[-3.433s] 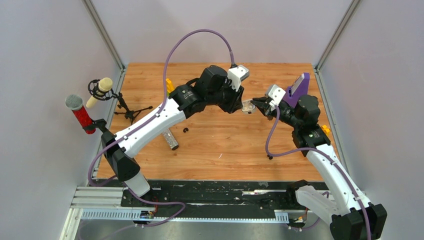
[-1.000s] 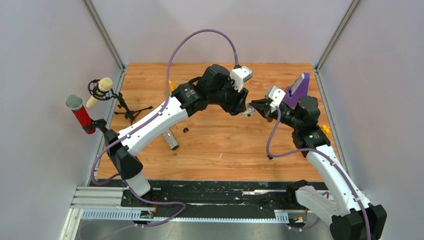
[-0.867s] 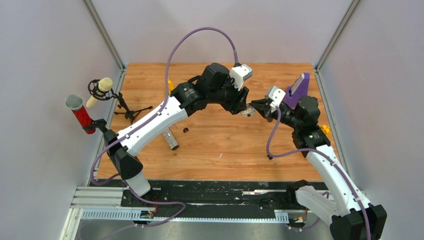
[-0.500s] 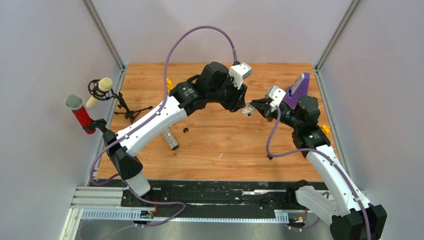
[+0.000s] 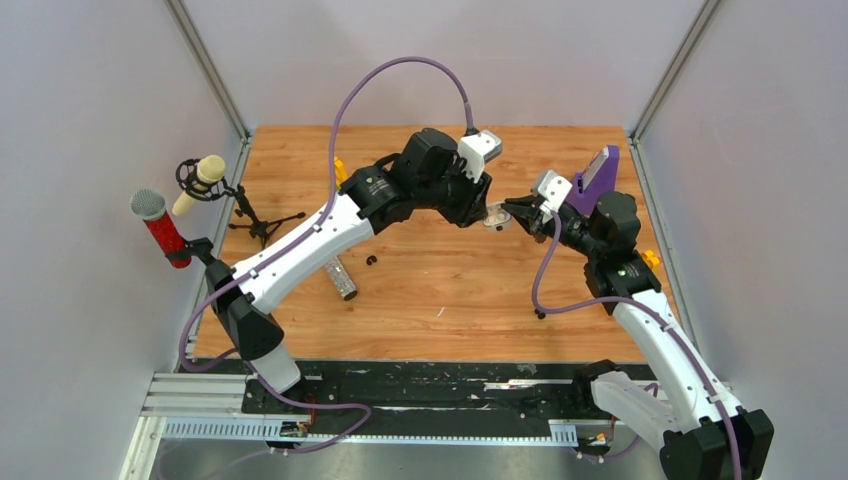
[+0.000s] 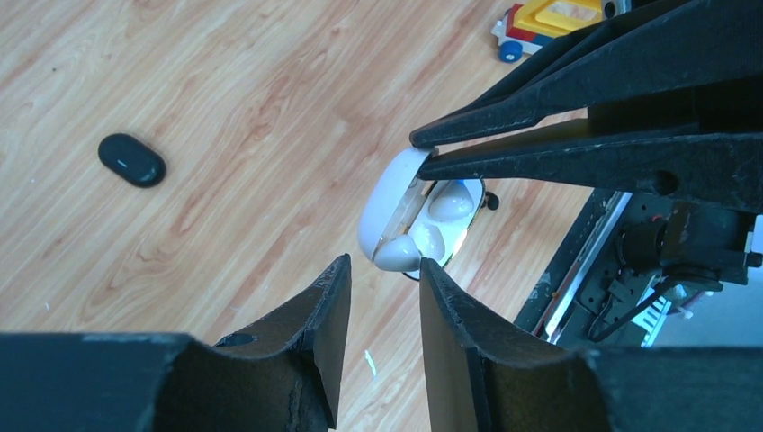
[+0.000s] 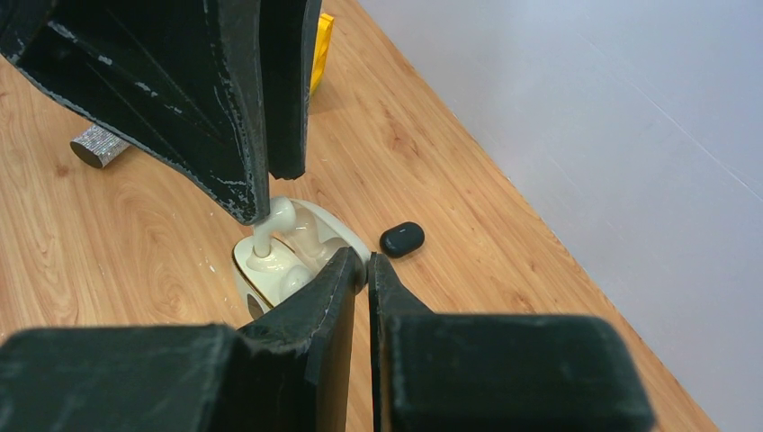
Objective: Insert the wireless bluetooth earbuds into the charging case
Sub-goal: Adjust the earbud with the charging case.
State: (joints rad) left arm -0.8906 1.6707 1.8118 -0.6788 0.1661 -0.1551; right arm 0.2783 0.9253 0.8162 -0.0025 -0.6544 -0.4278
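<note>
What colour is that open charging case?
White; the charging case shows best in the left wrist view.

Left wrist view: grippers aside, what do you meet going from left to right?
small black oval case → open white charging case, white earbuds in it → yellow and red toy at the top edge

High rear overview, two wrist close-ups, shared case (image 6: 382,202)

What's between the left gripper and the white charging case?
A white earbud. In the right wrist view its stem stands up from the open white charging case to just under the left gripper; nothing else lies between.
</note>
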